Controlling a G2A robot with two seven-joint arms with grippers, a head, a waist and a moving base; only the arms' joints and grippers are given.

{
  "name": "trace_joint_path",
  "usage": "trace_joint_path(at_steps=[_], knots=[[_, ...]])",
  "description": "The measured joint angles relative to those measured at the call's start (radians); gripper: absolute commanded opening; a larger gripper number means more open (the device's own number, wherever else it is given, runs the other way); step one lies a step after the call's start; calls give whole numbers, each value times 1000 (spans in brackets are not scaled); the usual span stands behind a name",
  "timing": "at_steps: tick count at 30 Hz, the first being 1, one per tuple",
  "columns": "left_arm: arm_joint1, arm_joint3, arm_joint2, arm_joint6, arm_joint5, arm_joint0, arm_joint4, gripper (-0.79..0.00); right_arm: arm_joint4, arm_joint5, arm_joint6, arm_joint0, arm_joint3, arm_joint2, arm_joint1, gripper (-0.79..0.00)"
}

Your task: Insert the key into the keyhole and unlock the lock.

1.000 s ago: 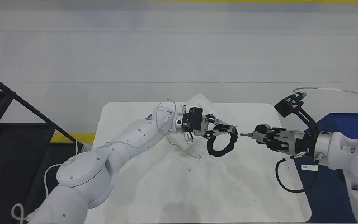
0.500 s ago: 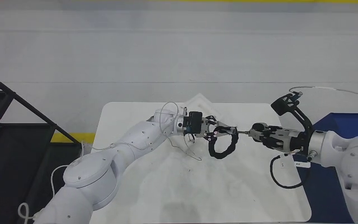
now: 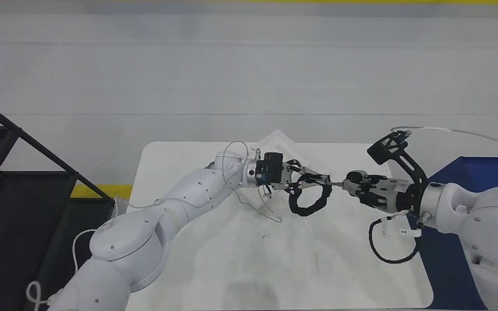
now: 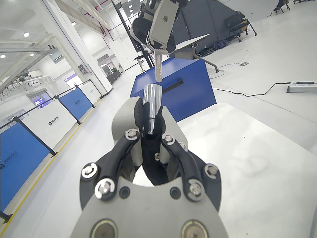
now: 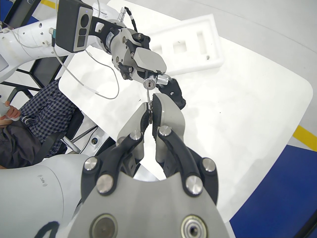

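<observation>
Aligning key and lock in mid-air above the table. The left end effector is closed on the lock, a chrome cylinder whose black cable loop hangs beneath it. The right end effector is pinched shut on the head of the key, with the blade pointing ahead of its fingertips at the keyhole. Whether the tip has entered cannot be told. Both parts look light, rigid metal. The smooth cylinder may twist, so it needs a firm hold around its barrel, and the key by its flat head. Compared with a second ago, the right end effector is nearer the lock, and the lock has barely shifted.
</observation>
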Motion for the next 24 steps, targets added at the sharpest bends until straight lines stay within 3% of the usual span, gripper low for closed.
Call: trace_joint_path(at_steps=[24], knots=[[5, -16, 0, -25, -24, 1, -18, -785, -21, 12, -7, 35, 40, -49, 11, -785]])
